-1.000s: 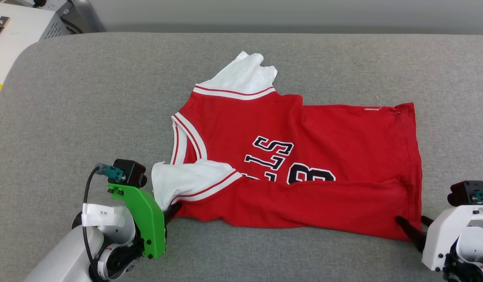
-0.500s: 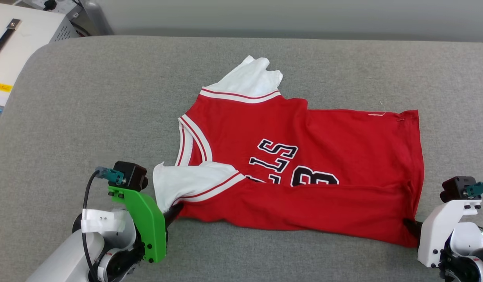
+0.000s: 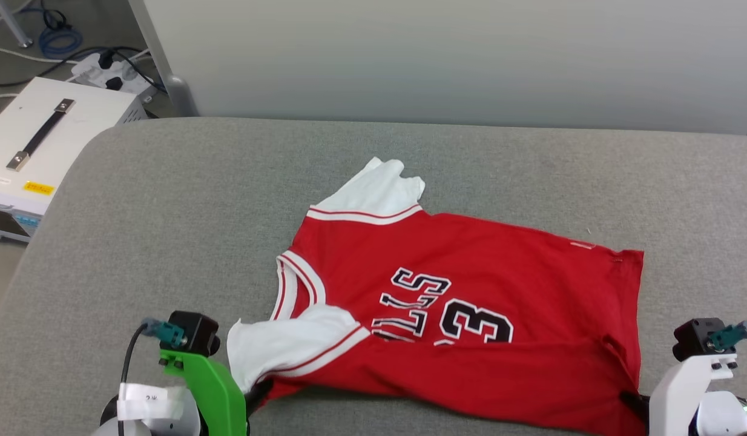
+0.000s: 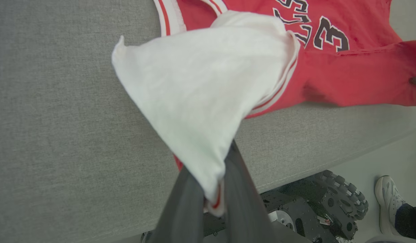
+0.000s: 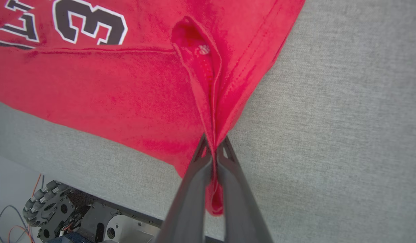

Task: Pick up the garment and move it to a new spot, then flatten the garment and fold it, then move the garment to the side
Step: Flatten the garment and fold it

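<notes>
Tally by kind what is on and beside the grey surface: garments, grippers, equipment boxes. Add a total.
garment: 1
grippers: 2, left gripper and right gripper, both shut on the garment
white equipment box: 1
total: 4

1. The right gripper (image 5: 213, 150) has its fingers (image 5: 191, 199) pressed together on a bunched red fold of the garment (image 5: 110, 94).
2. From the fingertips the garment spreads up and leftward; its black, white-edged 3 (image 5: 90, 25) lies far up-left.
3. Grey counter (image 5: 329, 118) lies right of the fingers.
4. Low on the fingers' left, beyond the counter's edge, sits a wheeled base (image 5: 90, 219).
</notes>
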Robot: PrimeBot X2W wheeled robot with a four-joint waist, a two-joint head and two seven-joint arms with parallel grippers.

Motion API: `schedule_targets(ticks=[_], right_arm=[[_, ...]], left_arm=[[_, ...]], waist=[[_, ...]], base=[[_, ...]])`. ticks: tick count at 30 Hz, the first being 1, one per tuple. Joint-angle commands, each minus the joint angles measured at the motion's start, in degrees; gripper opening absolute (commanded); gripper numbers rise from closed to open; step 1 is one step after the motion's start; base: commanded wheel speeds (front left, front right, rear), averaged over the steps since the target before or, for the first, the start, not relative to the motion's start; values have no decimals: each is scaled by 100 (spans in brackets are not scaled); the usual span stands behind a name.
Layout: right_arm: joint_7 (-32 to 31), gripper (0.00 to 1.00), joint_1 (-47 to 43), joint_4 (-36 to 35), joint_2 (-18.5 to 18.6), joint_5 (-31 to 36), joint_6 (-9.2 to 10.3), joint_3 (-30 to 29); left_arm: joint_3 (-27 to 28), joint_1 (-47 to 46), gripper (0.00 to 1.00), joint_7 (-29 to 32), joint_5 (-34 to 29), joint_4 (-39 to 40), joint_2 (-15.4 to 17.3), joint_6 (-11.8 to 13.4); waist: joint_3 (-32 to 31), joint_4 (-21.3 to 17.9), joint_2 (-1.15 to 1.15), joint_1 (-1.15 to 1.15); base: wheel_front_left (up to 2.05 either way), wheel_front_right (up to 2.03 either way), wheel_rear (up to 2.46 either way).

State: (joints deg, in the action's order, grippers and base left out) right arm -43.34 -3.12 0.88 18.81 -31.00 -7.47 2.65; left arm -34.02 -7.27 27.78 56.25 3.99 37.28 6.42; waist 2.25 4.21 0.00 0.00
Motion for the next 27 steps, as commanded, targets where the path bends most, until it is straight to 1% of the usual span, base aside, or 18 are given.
schedule_targets(ticks=[1,5,7,10,13,14,15,16,18,20,24,27], right_arm=[[-78,0,-176,-84,-15,-56,-2,-81],[-208,0,-496,-245,-92,-41,-2,-285],[-245,0,-627,-267,-164,-24,-2,-373],[-199,0,-720,-242,-268,10,-2,-435],[-3,0,-715,-159,-359,102,-2,-470],[83,31,-707,-117,-411,116,-2,-485],[139,95,-708,-81,-442,132,-2,-485],[223,100,-706,-62,-469,148,-2,-479],[464,100,-691,-44,-540,141,-2,-480],[872,100,-661,-89,-561,185,-2,-488],[1828,100,-606,-181,-609,298,-2,-495],[2540,100,-531,-247,-644,495,-2,-486]], left_arm=[[49,195,0,-17,107,76,78,72],[49,548,0,-1,256,115,144,157],[37,648,0,-25,336,74,92,147],[3,666,0,-73,419,-104,-42,58],[-23,538,0,-199,434,-399,-238,-96],[-42,492,29,-221,421,-507,-292,-126],[-43,458,83,-248,429,-588,-346,-143],[-41,421,100,-280,423,-659,-389,-159],[-38,339,100,-375,364,-787,-436,-201],[-14,267,100,-495,289,-871,-446,-240],[77,116,100,-786,34,-888,-355,-223],[193,-8,100,-1057,-154,-880,-310,-144]], waist=[[-191,45,0,0],[-212,64,0,0],[-190,77,0,0],[-116,82,0,0],[-44,76,0,0],[-27,66,0,0],[-17,61,0,0],[-5,55,0,0],[12,37,0,0],[12,21,0,0],[-9,-2,0,0],[-19,-30,0,0]], base=[[0,0,0],[0,0,0],[0,0,0],[0,0,0],[0,0,0],[0,0,0],[0,0,0],[0,0,0],[0,0,0],[0,0,0],[0,0,0],[0,0,0]])
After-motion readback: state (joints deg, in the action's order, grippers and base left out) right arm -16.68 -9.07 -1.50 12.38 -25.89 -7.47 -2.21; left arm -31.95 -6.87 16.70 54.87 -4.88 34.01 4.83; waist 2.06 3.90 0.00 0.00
